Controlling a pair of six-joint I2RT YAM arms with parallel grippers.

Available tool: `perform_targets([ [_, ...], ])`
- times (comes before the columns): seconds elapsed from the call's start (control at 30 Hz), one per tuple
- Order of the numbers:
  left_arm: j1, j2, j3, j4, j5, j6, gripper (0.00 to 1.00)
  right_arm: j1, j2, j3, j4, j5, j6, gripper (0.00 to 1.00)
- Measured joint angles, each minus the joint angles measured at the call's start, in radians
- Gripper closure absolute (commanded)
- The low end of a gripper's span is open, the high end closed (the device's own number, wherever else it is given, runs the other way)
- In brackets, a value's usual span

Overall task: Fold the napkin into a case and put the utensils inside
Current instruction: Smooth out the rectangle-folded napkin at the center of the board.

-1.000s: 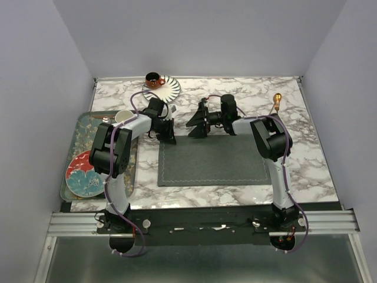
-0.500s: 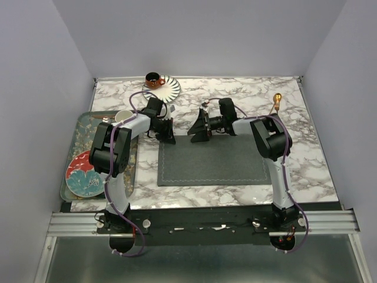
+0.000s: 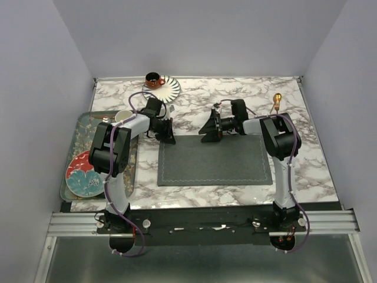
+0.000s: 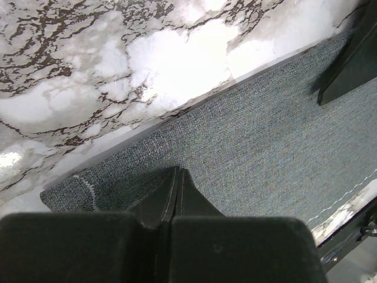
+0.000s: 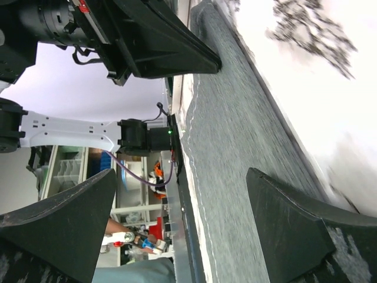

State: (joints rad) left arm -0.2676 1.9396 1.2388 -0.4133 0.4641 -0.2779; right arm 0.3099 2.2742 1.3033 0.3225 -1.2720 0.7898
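The napkin [image 3: 215, 162], a dark grey cloth with a thin pale stitched hem, lies flat as a wide rectangle in the middle of the marble counter [image 3: 247, 94], nearer the arms than the far wall. It is not shaped into a case.

The left end effector [image 3: 169, 139] rests at the napkin's far left corner. Its fingers are pressed tightly together, tips down on the cloth just inside the far edge. Whether any fabric is pinched between them cannot be told. It sits in the same spot as a second ago.

The right end effector [image 3: 205, 133] is spread wide and holds nothing. It lies low over the napkin's far edge, fingers pointing toward the left arm. Over the last second it has slid to the right along that edge, away from the left end effector, and its elbow has swung right with it. The napkin itself has not shifted.

One gold utensil [image 3: 277, 101] lies on the counter near the far right corner, well apart from the napkin and unmoved.

At the far left stands an orange cup [image 3: 154, 79] on a striped saucer [image 3: 169, 89]. A tray [image 3: 69, 154] on the left side holds a white cup [image 3: 122, 115] and a red and blue plate [image 3: 82, 175].
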Motion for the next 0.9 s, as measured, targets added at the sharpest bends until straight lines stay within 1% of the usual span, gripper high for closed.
perform_targets([
  [0.33,0.003,0.0,-0.001,0.001,0.003,0.005,1.0,-0.103,-0.053,-0.054,-0.139,-0.017,-0.107,0.0],
  [0.37,0.004,0.0,-0.001,0.001,0.006,0.008,0.98,-0.111,-0.058,-0.055,-0.157,-0.018,-0.119,0.0],
  [0.4,0.005,0.0,-0.001,0.002,0.01,0.013,0.93,-0.118,-0.063,-0.055,-0.173,-0.018,-0.134,0.0],
  [0.43,0.005,0.0,-0.001,0.003,0.014,0.021,0.81,-0.122,-0.067,-0.055,-0.185,-0.018,-0.142,0.0],
  [0.5,0.004,-0.003,-0.002,0.005,0.016,0.043,0.7,-0.127,-0.089,-0.056,-0.227,-0.01,-0.171,0.02],
  [0.53,-0.004,-0.015,-0.004,0.003,0.01,0.064,0.61,-0.129,-0.1,-0.055,-0.245,-0.006,-0.186,0.02],
  [0.6,-0.01,-0.042,-0.005,-0.003,-0.004,0.09,0.53,-0.129,-0.141,-0.047,-0.333,0.008,-0.233,0.05],
  [0.63,-0.014,-0.06,-0.005,-0.007,-0.01,0.097,0.5,-0.13,-0.165,-0.04,-0.383,0.02,-0.259,0.06],
  [0.67,-0.019,-0.091,-0.005,-0.015,-0.019,0.105,0.5,-0.132,-0.207,-0.026,-0.464,0.037,-0.307,0.08],
  [0.73,-0.023,-0.15,-0.005,-0.03,-0.043,0.105,0.5,-0.135,-0.284,-0.006,-0.571,0.081,-0.384,0.09],
  [0.77,-0.028,-0.193,-0.01,-0.033,-0.061,0.093,0.51,-0.14,-0.335,-0.003,-0.637,0.114,-0.43,0.1],
  [0.9,-0.031,-0.36,-0.1,-0.055,-0.159,0.018,0.51,-0.162,-0.502,-0.019,-0.807,0.238,-0.538,0.11],
])
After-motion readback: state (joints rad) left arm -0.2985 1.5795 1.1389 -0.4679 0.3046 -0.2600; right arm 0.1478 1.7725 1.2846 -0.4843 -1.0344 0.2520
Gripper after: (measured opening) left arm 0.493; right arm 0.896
